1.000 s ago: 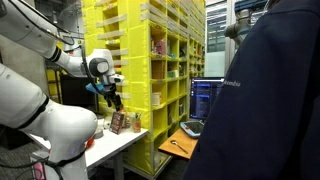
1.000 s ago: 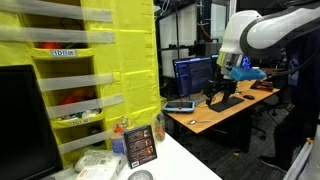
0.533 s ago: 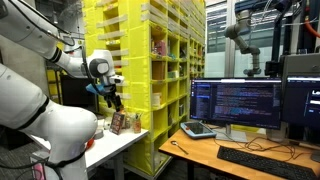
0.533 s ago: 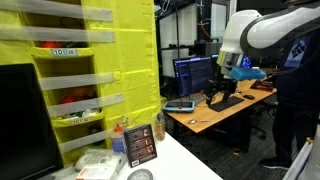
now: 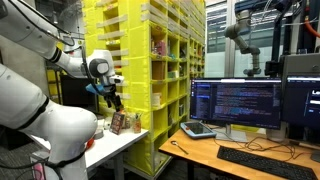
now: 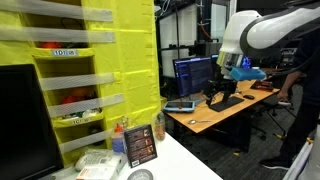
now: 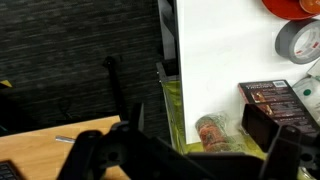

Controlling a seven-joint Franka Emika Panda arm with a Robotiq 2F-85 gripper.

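My gripper (image 5: 113,100) hangs in the air above a white table (image 5: 118,146), open and empty; it also shows in an exterior view (image 6: 222,95). In the wrist view its two dark fingers (image 7: 195,152) stand wide apart with nothing between them. Below them lie the white table (image 7: 220,60), a dark brown box (image 7: 272,98), a grey tape roll (image 7: 300,42) and a red bowl (image 7: 295,5). A red netted item (image 7: 213,132) lies at the table's edge. The gripper touches none of them.
Tall yellow shelving (image 5: 160,60) with bins stands beside the table and fills the left side of an exterior view (image 6: 100,60). A wooden desk (image 5: 210,160) carries monitors (image 5: 235,100) and a keyboard (image 5: 265,162). A person (image 6: 295,100) stands at the right edge.
A person in dark blue who blocked the right of an exterior view has stepped out, uncovering the monitors. The arm and gripper have not moved.
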